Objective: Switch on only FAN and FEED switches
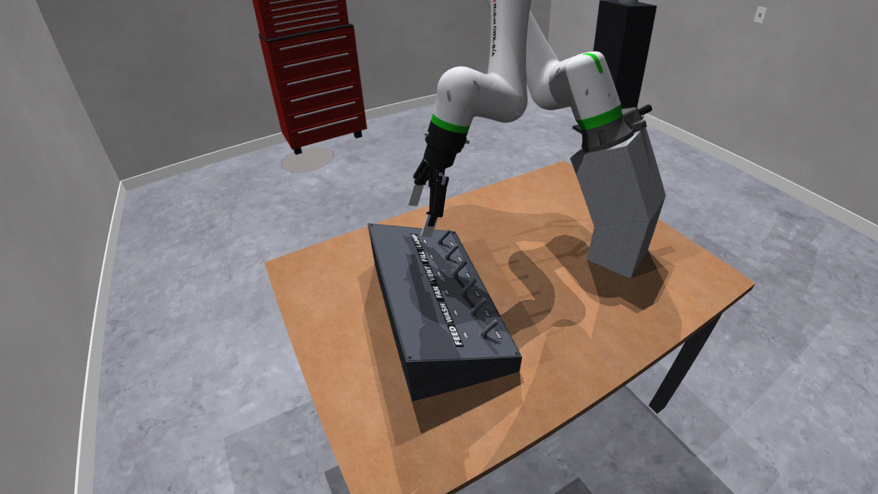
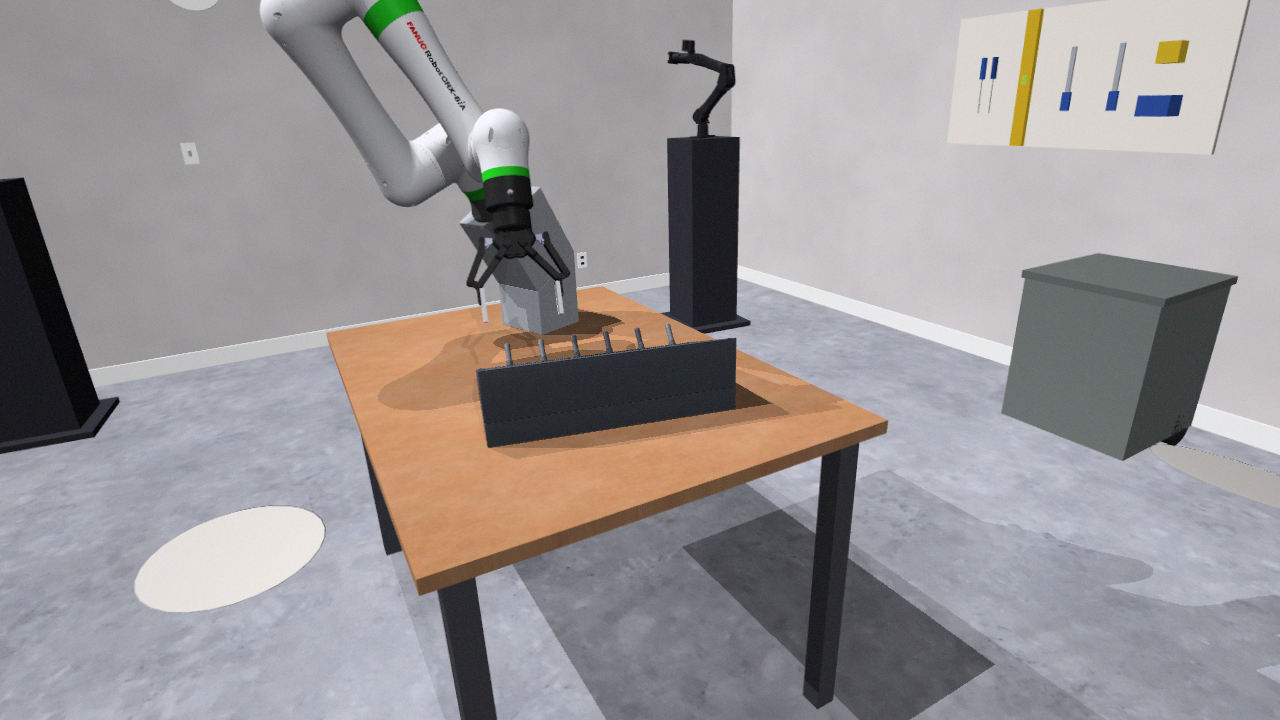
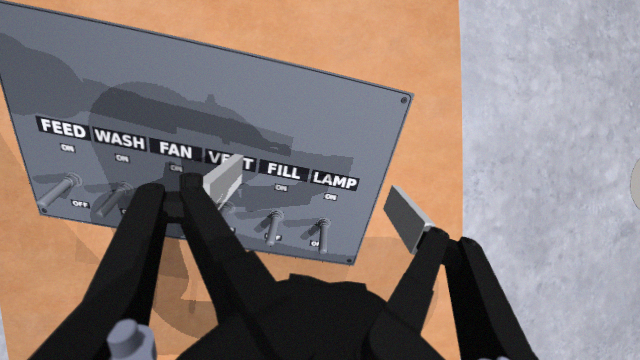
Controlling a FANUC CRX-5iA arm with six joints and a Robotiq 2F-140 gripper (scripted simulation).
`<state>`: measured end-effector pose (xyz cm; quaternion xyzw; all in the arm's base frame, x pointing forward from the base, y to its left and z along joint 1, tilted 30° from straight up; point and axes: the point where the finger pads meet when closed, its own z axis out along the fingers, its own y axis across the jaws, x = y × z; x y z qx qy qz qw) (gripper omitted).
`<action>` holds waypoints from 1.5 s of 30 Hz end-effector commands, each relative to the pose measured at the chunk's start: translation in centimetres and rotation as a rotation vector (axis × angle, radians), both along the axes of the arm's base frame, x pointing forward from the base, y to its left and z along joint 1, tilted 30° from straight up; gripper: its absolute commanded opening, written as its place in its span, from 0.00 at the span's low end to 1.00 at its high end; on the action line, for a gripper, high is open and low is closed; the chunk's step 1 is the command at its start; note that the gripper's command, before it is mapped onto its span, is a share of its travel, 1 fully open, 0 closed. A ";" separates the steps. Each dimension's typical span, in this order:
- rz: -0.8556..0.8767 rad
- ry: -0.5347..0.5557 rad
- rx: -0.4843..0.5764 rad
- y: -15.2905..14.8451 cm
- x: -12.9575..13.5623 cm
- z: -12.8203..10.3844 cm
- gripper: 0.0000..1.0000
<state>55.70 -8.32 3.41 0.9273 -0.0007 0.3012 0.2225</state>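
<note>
Wrist view: the jaws stand fully spread and hold nothing, hovering over the LAMP end of the console (image 3: 300,105) on the surface (image 3: 430,50). Its switch row runs leftward from there; the FAN switch is hidden behind one finger, and the FEED switch (image 3: 57,190), leaning toward OFF, lies farthest left.

Even, bright light falls from overhead. The white robot arm (image 1: 491,86) casts layered, hard-edged shadows across the orange-brown wooden table (image 1: 343,393) and the dark grey slanted console (image 3: 300,110). All views are sharp, without glare; the top view bends the walls near its edges.
</note>
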 end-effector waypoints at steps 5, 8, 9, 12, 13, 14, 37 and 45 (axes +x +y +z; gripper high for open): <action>0.001 0.000 0.001 -2.4 -0.3 1.1 1.00; 0.001 0.000 0.001 -2.8 -0.4 1.3 1.00; 0.001 0.000 0.001 -2.9 -0.4 1.3 1.00; 0.001 0.000 0.001 -2.9 -0.4 1.4 1.00; 0.001 0.000 0.001 -3.0 -0.4 1.4 1.00; 0.001 0.000 0.001 -3.0 -0.4 1.4 1.00; 0.001 0.000 0.001 -3.0 -0.4 1.4 1.00; 0.001 0.000 0.001 -3.0 -0.4 1.4 1.00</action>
